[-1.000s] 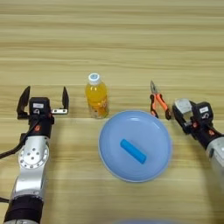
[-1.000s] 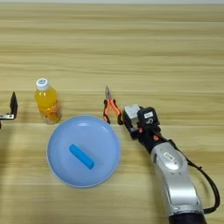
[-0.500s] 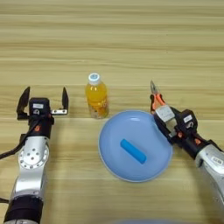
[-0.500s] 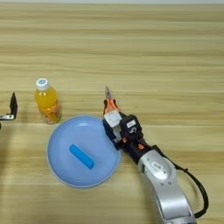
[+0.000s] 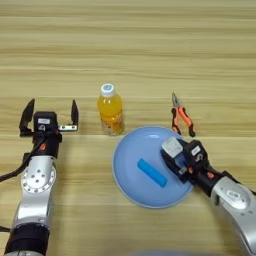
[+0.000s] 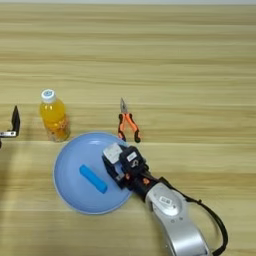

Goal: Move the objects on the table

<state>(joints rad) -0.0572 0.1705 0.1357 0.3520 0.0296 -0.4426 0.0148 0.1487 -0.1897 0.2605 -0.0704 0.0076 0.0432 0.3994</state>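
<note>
A small grey square block point(image 5: 171, 146) is held in my right gripper point(image 5: 173, 156), which is shut on it just above the right rim of the light-blue plate point(image 5: 131, 180). A small blue bar point(image 5: 151, 172) lies flat in the middle of that plate, just left of the gripper. The orange-drink bottle point(image 5: 110, 111) with a white cap stands upright on the table point(image 5: 150, 60) beyond the plate's upper left rim. My left gripper point(image 5: 50, 111) rests at the left, open and holding nothing, a short way left of the bottle.
Orange-handled pliers point(image 5: 181, 120) lie on the wood just beyond the plate's upper right rim, behind my right gripper. My right forearm point(image 6: 170, 215) runs from the lower right corner toward the plate.
My right gripper has carried the grey block leftward and nearer, from beside the pliers to over the plate's right rim. The left arm, bottle, bar and pliers have stayed put.
</note>
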